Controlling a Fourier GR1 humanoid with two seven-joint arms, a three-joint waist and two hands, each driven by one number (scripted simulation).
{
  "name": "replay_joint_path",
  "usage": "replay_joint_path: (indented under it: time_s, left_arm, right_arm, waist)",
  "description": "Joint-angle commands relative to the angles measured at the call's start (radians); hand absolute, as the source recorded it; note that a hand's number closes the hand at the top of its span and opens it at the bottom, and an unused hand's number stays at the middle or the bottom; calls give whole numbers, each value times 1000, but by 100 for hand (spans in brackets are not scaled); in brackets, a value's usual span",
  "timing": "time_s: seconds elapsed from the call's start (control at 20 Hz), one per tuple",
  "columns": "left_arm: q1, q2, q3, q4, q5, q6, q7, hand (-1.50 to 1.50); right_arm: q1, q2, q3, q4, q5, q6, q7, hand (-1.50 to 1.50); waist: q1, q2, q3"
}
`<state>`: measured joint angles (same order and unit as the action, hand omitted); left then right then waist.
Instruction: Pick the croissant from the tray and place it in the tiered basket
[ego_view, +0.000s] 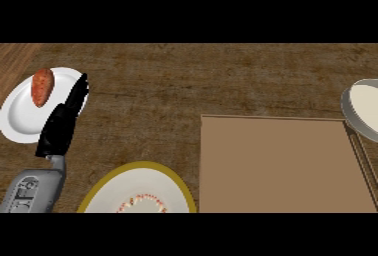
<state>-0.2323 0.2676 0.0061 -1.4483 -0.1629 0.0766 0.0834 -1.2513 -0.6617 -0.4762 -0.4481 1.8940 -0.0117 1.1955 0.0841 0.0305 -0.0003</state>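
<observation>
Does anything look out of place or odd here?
Yes: the tray shows nothing on its visible part. The only pastry-like item, a reddish-brown piece, lies on the white plate at far left, beside the left hand, whose fingers are straight. Nothing looks spilled or tipped.

A dark brown worktop (184, 80) with coarse, mottled grain fills the view under soft, even light; a paler wooden strip (13, 56) borders one corner.
</observation>
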Motion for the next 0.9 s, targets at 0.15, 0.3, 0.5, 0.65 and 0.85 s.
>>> replay_joint_path:
  time_s: [0.15,0.3,0.5,0.65,0.85]
  left_arm:
    - [23,12,23,-17,12,-7,20,0]
    - [32,12,24,-15,8,-9,5,0]
    - [33,-11,26,14,-8,21,-16,0]
    - [63,-17,21,5,-6,15,-37,0]
    - [37,6,43,-5,9,1,-2,0]
  right_arm:
    - [-40,-16,-63,82,-6,14,124,150]
    - [-32,8,-90,94,-26,-14,109,150]
    - [1,26,-150,68,-83,-90,81,150]
    - [36,27,-189,62,-112,-120,68,150]
    - [83,32,-305,-2,-197,-235,98,-150]
  waist:
    - [-23,-10,1]
    - [-31,-12,1]
    - [-48,-16,1]
    - [-52,-17,1]
    - [-54,-18,3]
